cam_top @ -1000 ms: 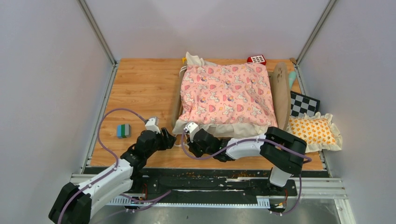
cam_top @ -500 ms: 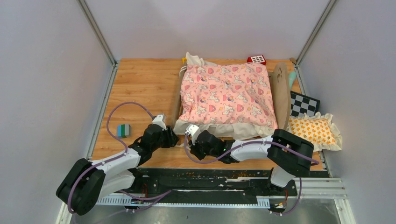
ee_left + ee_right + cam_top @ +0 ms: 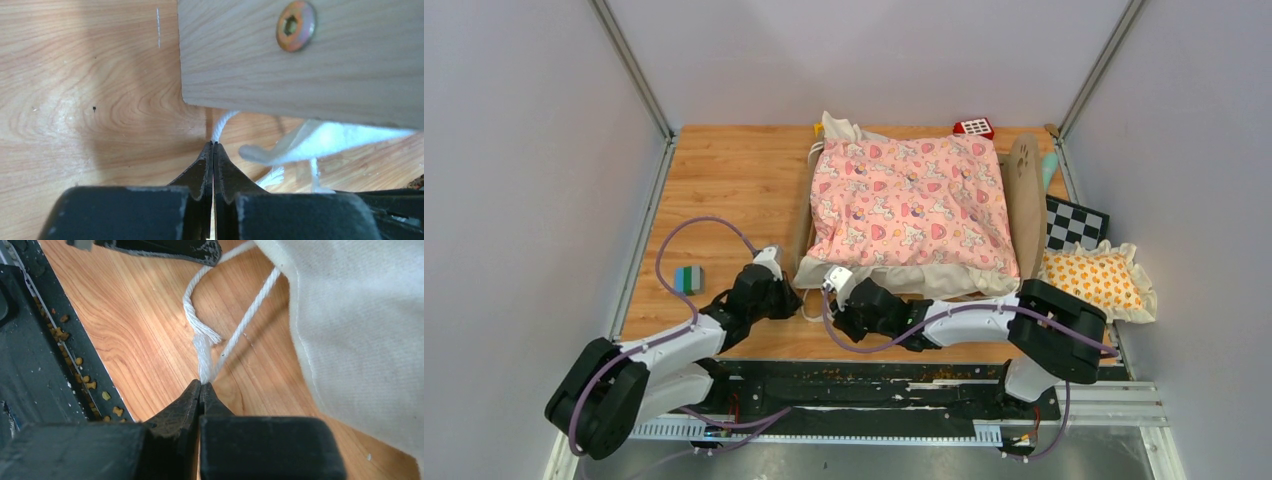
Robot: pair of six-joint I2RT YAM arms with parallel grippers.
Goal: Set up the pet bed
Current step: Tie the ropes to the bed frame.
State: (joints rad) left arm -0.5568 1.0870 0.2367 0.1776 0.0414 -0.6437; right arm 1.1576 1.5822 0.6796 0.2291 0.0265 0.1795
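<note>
The pet bed [image 3: 803, 222] stands at the back middle, a light-wood frame with the paw-print headboard [image 3: 1024, 190] on its right side. A pink unicorn quilt [image 3: 909, 200] covers it, with cream fabric [image 3: 904, 277] hanging over the near edge. Both grippers meet at the bed's near-left corner. My left gripper [image 3: 796, 298] [image 3: 213, 143] is shut on a white cord [image 3: 220, 126] just below the bolted frame board [image 3: 310, 70]. My right gripper [image 3: 832, 316] [image 3: 202, 383] is shut on the frayed end of a white cord [image 3: 202, 347] beside the cream fabric [image 3: 360, 315].
A grey-green block [image 3: 689, 280] lies left of the left arm. An orange-patterned frilled pillow [image 3: 1099, 280] and a checkerboard [image 3: 1074, 225] lie right of the bed. A red toy [image 3: 973, 127] sits behind it. Crumbs [image 3: 75, 365] dot the black rail at the near edge.
My left arm moved right to the bed's near-left corner and its jaws went from open to shut on the cord. The right arm shifted slightly, still shut.
</note>
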